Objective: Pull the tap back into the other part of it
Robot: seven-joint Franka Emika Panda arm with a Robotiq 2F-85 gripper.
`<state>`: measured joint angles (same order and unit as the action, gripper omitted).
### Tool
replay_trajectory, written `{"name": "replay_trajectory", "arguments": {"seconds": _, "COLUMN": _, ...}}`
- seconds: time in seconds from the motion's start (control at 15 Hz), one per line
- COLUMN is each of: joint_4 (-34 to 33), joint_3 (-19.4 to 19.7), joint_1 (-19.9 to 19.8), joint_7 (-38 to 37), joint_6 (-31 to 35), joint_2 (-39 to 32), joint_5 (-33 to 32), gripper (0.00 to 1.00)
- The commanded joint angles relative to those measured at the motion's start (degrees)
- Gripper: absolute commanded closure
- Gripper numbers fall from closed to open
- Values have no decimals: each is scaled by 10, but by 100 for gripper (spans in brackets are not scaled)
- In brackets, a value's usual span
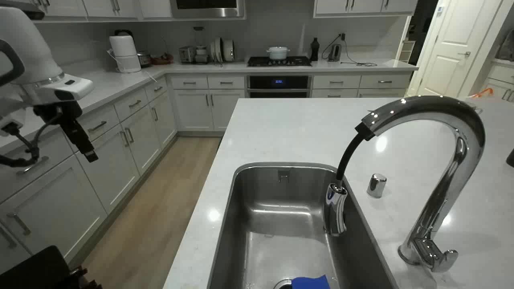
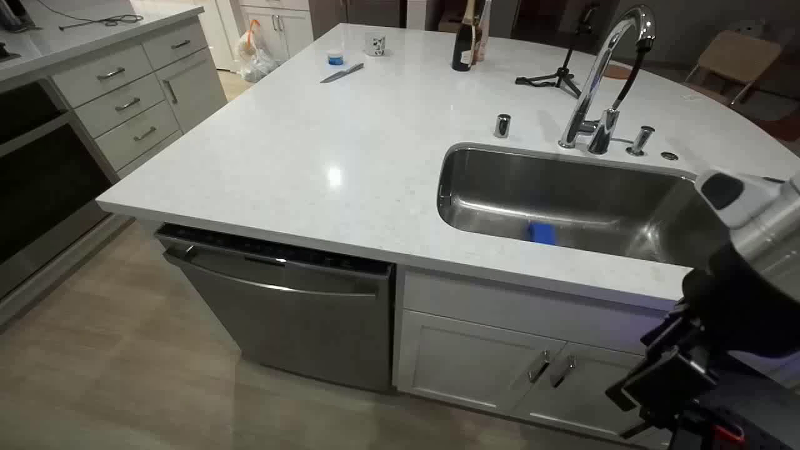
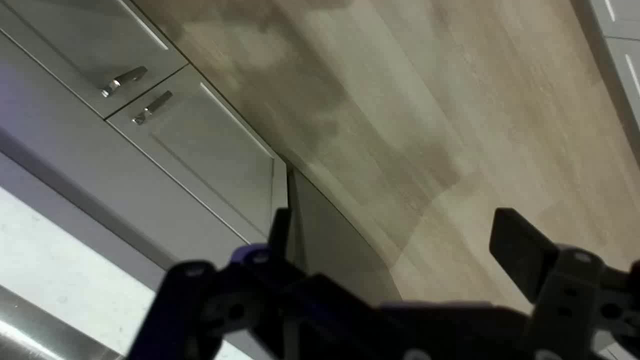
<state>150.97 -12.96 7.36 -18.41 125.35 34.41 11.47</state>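
One tap (image 1: 335, 209); far from spread jaws

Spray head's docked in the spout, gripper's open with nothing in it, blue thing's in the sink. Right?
Not docked: in both exterior views the spray head hangs below the end of the spout on a black hose. The rest holds: gripper open with nothing in it, blue thing in the sink.

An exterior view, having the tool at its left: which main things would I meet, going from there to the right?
Tool, white pot, dark bottle, pulled-out tap head, small chrome knob, faucet base.
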Motion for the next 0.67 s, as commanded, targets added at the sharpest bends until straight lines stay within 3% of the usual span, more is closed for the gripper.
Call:
{"name": "replay_trajectory", "arguments": {"seconds": 0.0, "joint_4": -1, "joint_3": 3, "joint_1": 3, "joint_7": -1, "joint_6": -1, "joint_2": 0, "joint_5": -2, "gripper": 0}}
{"name": "replay_trajectory", "arguments": {"seconds": 0.33, "joint_4": -5, "joint_3": -5, "joint_1": -17, "joint_7": -24, "joint_6": 15, "joint_2": -14, "joint_5": -22, "gripper": 0}}
{"name": "replay_trajectory", "arguments": {"seconds": 0.6, "joint_4": 2, "joint_3": -7, "joint_1": -58, "joint_7": -74, "joint_6": 37, "joint_2": -14, "joint_5": -62, "gripper": 0}}
